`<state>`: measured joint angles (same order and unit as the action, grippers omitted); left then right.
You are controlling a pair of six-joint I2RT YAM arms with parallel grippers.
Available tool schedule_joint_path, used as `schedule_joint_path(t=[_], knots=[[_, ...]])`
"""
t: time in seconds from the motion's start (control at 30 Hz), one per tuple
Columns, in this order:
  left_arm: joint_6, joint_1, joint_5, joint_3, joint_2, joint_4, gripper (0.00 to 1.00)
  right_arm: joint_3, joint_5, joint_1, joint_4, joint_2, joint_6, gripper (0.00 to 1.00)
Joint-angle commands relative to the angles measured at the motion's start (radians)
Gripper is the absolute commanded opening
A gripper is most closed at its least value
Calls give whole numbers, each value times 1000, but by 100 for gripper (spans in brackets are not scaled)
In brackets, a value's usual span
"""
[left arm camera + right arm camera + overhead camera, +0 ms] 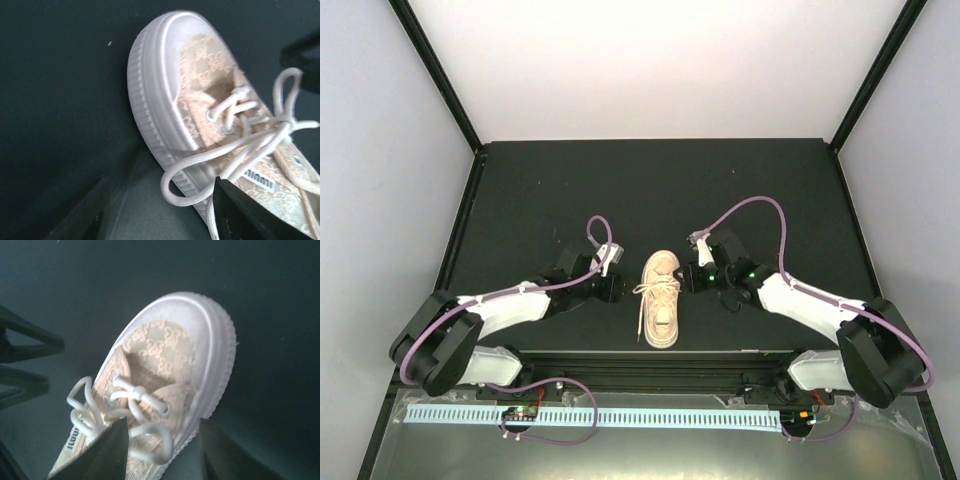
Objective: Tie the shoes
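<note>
Pink-beige canvas sneaker (661, 300), cream bow (278, 124) loose; left pincer (617, 288) at nine o'clock, right pincer (692, 277) at three, both open, could snag loops.

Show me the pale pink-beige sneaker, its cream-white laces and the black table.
pale pink-beige sneaker (160, 65), left wrist view, white toe cap.
cream-white laces (282, 124), left wrist view, the knot.
black table (650, 190), top external view, bare far part.
</note>
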<state>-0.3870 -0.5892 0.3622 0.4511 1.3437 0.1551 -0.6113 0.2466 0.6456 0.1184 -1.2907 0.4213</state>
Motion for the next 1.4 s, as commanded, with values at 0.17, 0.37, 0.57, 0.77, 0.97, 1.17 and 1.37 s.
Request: schedule_joint_path(t=[0.17,0.37,0.57,0.77,0.97,1.17,1.37], knots=[[265,-17,103,110,-105,-35,64,7,40,-32,22,118,-39,80],[333,-96,190,186,12,-6,64,150,199,-31,-76,217,17,66],[349,-161,110,279,140,-17,60,162,244,-31,-159,127,55,46],[344,-176,90,293,169,-7,55,148,266,-31,-189,74,52,37],[331,-181,78,299,195,1,50,145,275,-32,-213,60,53,19],[310,-182,32,304,202,4,42,157,209,-31,-194,82,64,2],[303,-182,8,310,217,-2,36,188,89,-37,-132,135,95,2]])
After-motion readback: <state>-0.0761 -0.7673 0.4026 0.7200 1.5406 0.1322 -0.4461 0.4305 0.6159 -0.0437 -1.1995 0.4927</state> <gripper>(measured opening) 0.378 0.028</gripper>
